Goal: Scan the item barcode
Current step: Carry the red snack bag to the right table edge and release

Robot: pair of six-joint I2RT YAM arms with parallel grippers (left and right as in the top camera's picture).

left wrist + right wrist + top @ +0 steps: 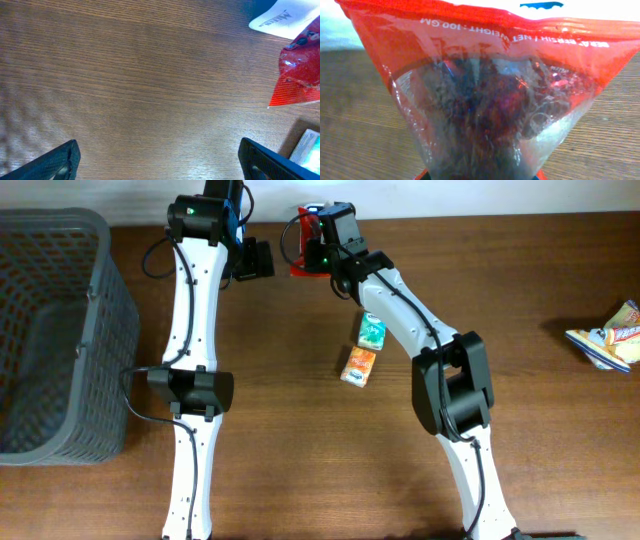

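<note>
**Left arm** (190, 330): stretched straight up the bench (300, 460) from the near edge, with the wrist turned inward at the far side.
**Left fingers** (255, 260): spread wide over bare wood.
**Right arm** (440, 370): elbow bent at mid-bench, forearm slanting to the far edge.
**Right fingers** (310, 252): pinching the red bag (485, 90). Their tips are cut off at the lower edge of the wrist view.
**Red bag:** far centre of the bench, between the two wrists.
- From above it is mostly hidden under the right wrist.
- Whether it touches the bench cannot be told.
- Its long axis runs away from the fingers, narrow at the grip and widening to the sealed edge.
- The weight print reads upside down.

**Other items:**
- Grey basket (60, 330), at the left edge.
- Green pack (372, 330) and orange pack (358, 366), beside the right forearm.
- Wrappers (605, 335), at the right edge.
</note>
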